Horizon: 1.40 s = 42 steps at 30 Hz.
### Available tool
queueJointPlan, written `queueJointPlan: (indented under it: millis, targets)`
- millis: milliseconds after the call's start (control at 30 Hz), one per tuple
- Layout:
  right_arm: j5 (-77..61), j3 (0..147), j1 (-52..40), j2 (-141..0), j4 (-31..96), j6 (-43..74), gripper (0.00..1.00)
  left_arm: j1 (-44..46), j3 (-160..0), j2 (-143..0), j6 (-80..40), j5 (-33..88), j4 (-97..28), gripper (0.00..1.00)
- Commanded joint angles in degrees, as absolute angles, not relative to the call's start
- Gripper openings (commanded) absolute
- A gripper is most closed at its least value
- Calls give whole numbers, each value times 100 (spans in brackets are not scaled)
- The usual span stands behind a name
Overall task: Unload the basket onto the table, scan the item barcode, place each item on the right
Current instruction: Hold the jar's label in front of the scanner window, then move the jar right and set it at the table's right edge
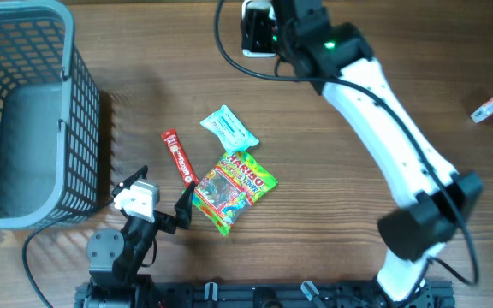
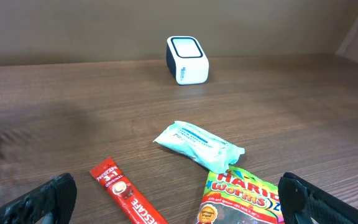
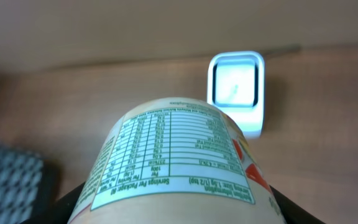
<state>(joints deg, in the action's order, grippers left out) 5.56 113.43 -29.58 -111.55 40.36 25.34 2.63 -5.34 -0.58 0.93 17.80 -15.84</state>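
Nearest, the left claw (image 2: 178,190) hovers low over the table (image 1: 315,222), its two dark fingers (image 2: 48,199) spread wide apart with nothing between them.

Just beyond it lie three packets, grouped close together. The nearest is one Haribo bag (image 1: 234,188), bright green and multicoloured. To its left is one red Nescafé stick (image 1: 179,158), lying at a slant, with its near end touching or just beside the bag's edge. A little farther off is one white-and-teal sachet (image 1: 228,128), with a corner right at the bag's far end.

On the left stands one grey basket (image 1: 82,145) with mesh walls, well apart from the packets. Over at the right edge, alone, lies one small red-and-white packet (image 1: 490,109).

The right arm (image 1: 400,162) stretches from the near right across to the far side of the table. Its claw (image 3: 178,208) is clamped on one tub (image 3: 173,155), a finger pressing each flank. The tub is rounded, and its nutrition table faces the wrist camera. No barcode shows from here.

At the far edge sits one white scanner (image 3: 235,90) with a dark-framed window. The tub is held up just in front of it, near but not touching.
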Motion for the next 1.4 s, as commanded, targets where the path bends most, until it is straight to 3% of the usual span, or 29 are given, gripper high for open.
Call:
queueJointPlan:
  millis: [0,300,833,1000,1167,1267,1367]
  targets:
    - [1334,11463,-2967,-11998,3267,1909,65,279,-504,-38,38,1728,-1564,100]
    - [2663,11463,-2971,-13321,659,1052,62,279,-504,-38,38,1728,-1564,100]
    - [3623,11465,-2864,-13854,-207,982,65,279,-504,-38,38,1728,-1564,100]
    - [3653,11465,-2731,-13185,1061,738,63,279,-504,-38,38,1728,-1564,100]
    - [3660,11465,-1959,-12645,3361,2340,62,279,-504,-38,38,1728,-1564,100]
    - [2978,11465,-1247,-12556,4528,3035,63,279,-504,-38,38,1728,-1564,100]
    - [1699,11463,-357,-12632,5225,3000,63,279,-504,-38,38,1728,-1564,100]
